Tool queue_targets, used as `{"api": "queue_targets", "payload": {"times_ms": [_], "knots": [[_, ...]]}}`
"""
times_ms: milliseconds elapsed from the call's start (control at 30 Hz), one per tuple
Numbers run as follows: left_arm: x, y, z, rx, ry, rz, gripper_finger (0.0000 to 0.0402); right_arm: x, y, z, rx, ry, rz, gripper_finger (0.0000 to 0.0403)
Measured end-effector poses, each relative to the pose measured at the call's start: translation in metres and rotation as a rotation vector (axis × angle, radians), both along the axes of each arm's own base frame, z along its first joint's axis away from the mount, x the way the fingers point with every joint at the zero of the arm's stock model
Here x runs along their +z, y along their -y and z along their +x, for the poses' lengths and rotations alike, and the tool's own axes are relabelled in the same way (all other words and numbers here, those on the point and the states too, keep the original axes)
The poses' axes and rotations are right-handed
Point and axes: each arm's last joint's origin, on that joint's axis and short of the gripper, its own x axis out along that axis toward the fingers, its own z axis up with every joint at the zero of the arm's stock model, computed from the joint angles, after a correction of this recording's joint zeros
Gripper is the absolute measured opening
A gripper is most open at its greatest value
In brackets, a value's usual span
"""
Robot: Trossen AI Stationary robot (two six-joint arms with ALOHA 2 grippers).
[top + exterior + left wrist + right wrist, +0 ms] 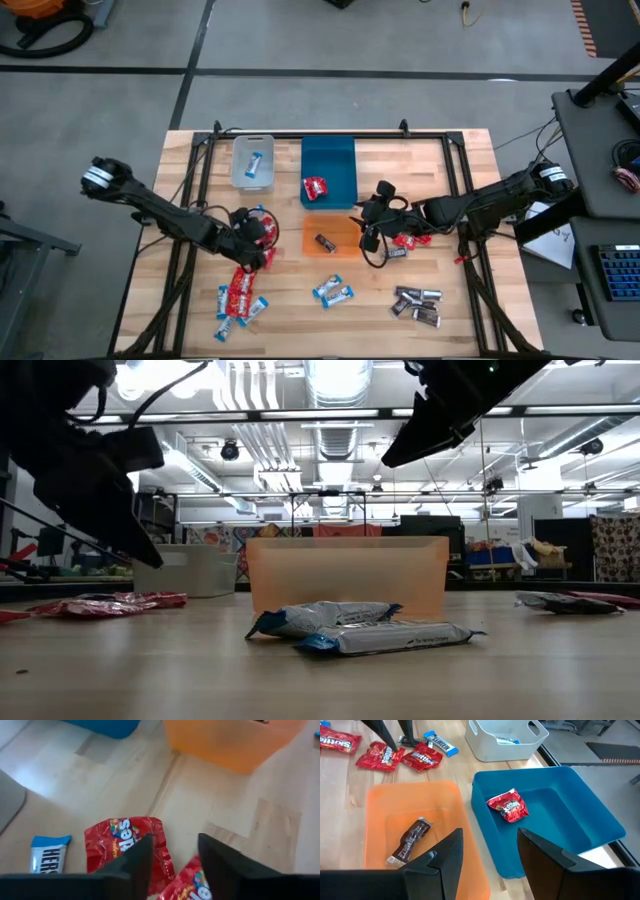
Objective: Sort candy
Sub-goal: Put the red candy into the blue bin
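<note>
Now: left gripper (172, 865) parted, empty, above red candies (125, 847).
Right gripper (487, 852) parted, empty, over orange bin (375, 805); brown candy (412, 840) inside, just ahead.

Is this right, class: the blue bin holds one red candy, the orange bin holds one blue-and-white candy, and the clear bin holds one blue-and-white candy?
Not quite. The orange bin holds one dark brown candy, not a blue-and-white one; the right wrist view shows it. The rest stands: one red candy in the blue bin, one blue-and-white candy in the clear bin.

Bright overhead light, soft shadows
</note>
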Motion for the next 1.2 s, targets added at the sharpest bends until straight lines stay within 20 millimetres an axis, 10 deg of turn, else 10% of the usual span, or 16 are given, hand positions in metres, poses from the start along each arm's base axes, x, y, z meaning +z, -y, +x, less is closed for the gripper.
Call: {"api": "queue_targets", "payload": {"times_ms": [233, 533, 1200], "knots": [[-0.022, -0.003, -0.001, 0.042, -0.016, 0.085, 0.0234, -0.002, 0.0, -0.001, -0.007, 0.0, 0.011, 0.0178], [-0.044, -0.004, 0.0, 0.064, -0.069, 0.132, 0.023, -0.002, 0.0, -0.001, -0.007, 0.0, 0.015, 0.0178], [-0.049, -0.003, 0.005, 0.1, -0.086, 0.191, 0.0024, -0.003, -0.001, -0.001, 0.0, 0.002, 0.041, 0.0178]]}}
